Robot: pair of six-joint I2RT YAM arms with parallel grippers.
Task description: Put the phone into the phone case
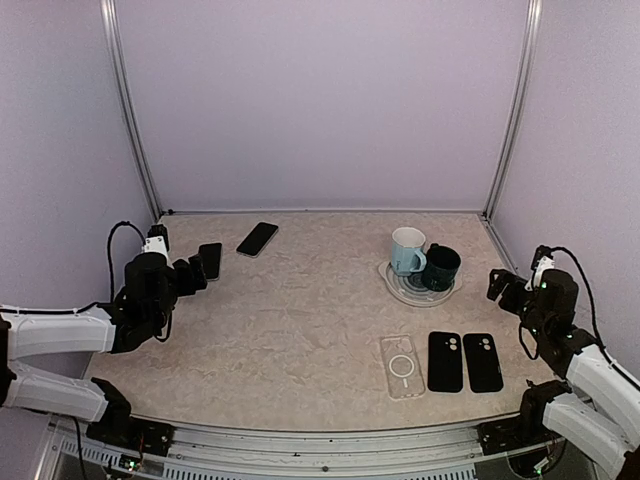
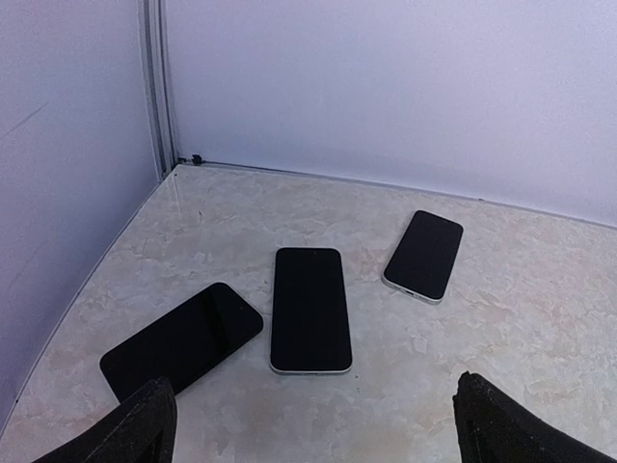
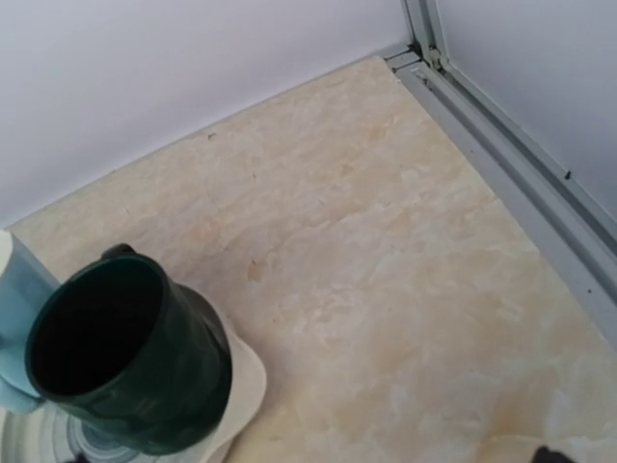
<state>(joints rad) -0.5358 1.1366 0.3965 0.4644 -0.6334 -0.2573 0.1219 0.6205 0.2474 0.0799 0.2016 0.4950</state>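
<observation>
1. Three phones are lying flat, dark faces up, on the far left part of the desk (image 1: 300, 320). They are the left phone (image 2: 181, 340), the middle phone (image 2: 310, 309) and the right phone (image 2: 424, 255), and none is touching another.
2. In the overhead view the right phone is lying farthest back, while the left phone is being hidden behind the left arm (image 1: 60, 330).
3. The clear case (image 1: 403, 366) is lying flat close to the near edge, right of centre and well apart from the phones. A ring is showing through it and nothing is sitting in it.
4. Just right of it, the inner black rectangle (image 1: 445, 361) and the outer black rectangle (image 1: 483, 361) are lying side by side. Whether these are cases or phones is hard to make out.
5. The left gripper (image 2: 323, 429) is pointing at the middle phone from just short of it, with its jaws spread wide and grasping nothing. Only the two dark tips are showing at the bottom of its wrist view.
6. The right gripper (image 1: 503, 284) is hanging at the right edge of the desk with its jaws released and empty. Its own camera is catching just slivers of both fingertips at the bottom edge.
7. Far of the cases, a light blue mug (image 1: 407, 250) and a dark green mug (image 1: 440, 267) are standing upright and touching on a plate (image 1: 400, 288). The blue one is being cut off at the left of the right wrist view.
</observation>
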